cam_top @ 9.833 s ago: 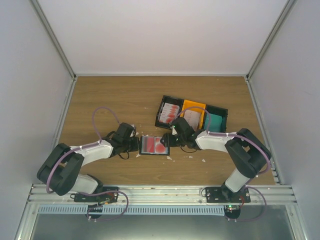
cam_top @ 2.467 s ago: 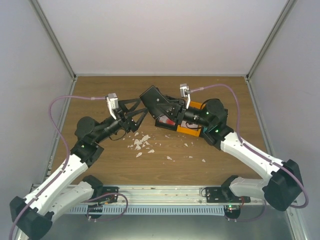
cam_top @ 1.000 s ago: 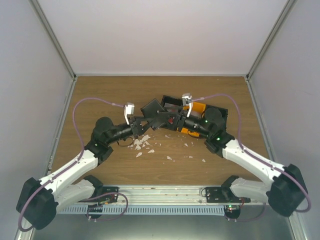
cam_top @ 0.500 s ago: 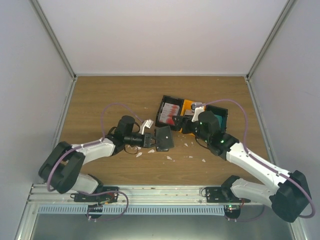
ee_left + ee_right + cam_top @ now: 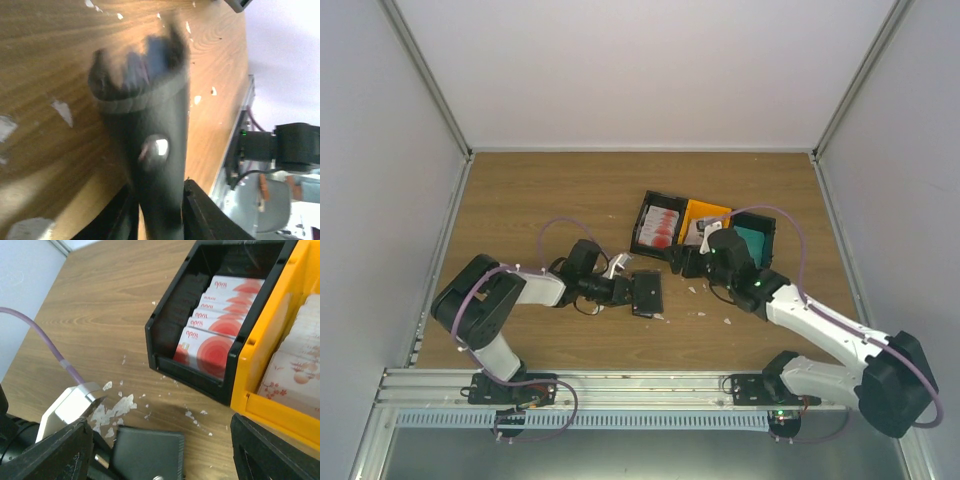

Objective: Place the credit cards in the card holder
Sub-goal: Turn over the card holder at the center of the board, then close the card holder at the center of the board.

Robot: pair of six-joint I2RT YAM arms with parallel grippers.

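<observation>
Left jaws [image 5: 624,291] are clamped on the card holder [image 5: 647,292], one finger on each side of its left end. I can't make out any gap, though the wrist view is pretty smeared. Right jaws [image 5: 684,262] are spread wide with nothing between them, hanging just off the near left corner of the orange tray [image 5: 705,218].

Room-wise, the holder's about mid-bench [image 5: 520,210], a bit toward the near edge and well away from both side edges. It's bare wood to the left and on the far side. The black tray [image 5: 165,335] sits just beyond it toward the far right. White scraps [image 5: 117,407] are scattered by its far left corner.

Half a second back the holder was cocked like a diamond. Now it's squared up, and the left arm has folded in closer to its base. A second ago the holder was further back by the trays, between both arms.

The holder is shut with its broad face up, and its long axis runs near-to-far with a slight lean. Can't tell if it's resting on the wood or just above it. Red-and-white credit cards [image 5: 220,332] are in the black tray, pale cards [image 5: 300,365] in the orange one and teal cards [image 5: 753,242] in the second black tray [image 5: 775,226].
</observation>
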